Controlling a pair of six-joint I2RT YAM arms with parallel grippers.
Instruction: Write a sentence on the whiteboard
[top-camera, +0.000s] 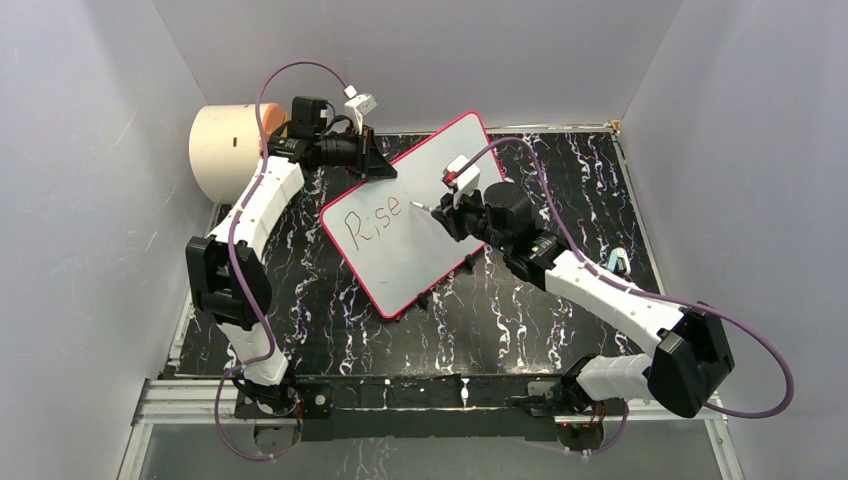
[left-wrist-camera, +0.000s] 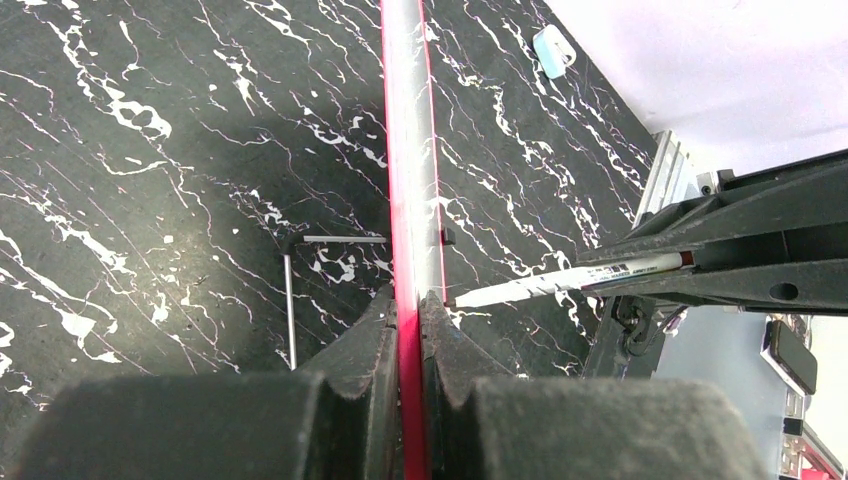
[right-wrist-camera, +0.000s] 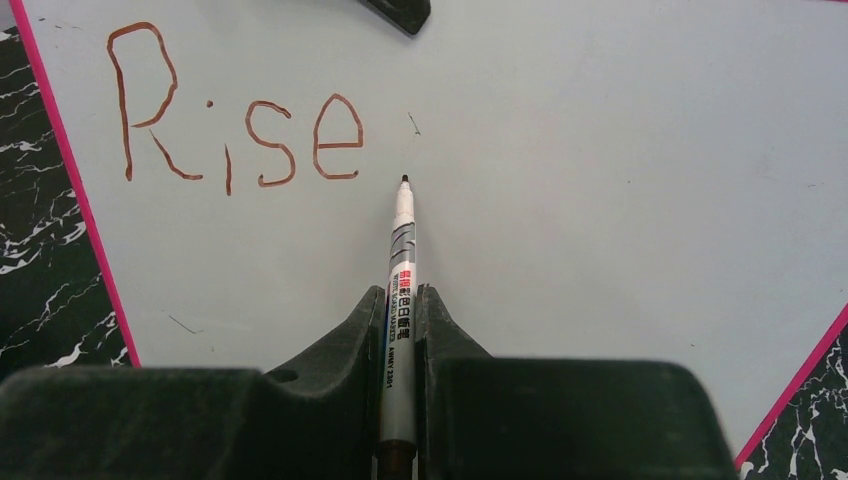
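The whiteboard (top-camera: 420, 215), white with a pink-red rim, stands tilted on the black marbled table. Its rim (left-wrist-camera: 405, 180) runs edge-on through the left wrist view. My left gripper (top-camera: 375, 160) is shut on the board's far-left edge, the rim pinched between its fingers (left-wrist-camera: 362, 335). The word "Rise" (right-wrist-camera: 235, 135) is written in reddish-brown near the board's upper left; only this part of the sentence (top-camera: 372, 222) shows. My right gripper (right-wrist-camera: 400, 300) is shut on a white marker (right-wrist-camera: 400, 270). The marker's dark tip sits just right of and below the "e", at the board surface.
A cream cylinder (top-camera: 228, 150) stands at the back left, behind the left arm. A small pale blue object (top-camera: 618, 262) lies on the table to the right. A thin metal rod stand (left-wrist-camera: 290, 300) shows behind the board. White walls enclose the table on three sides.
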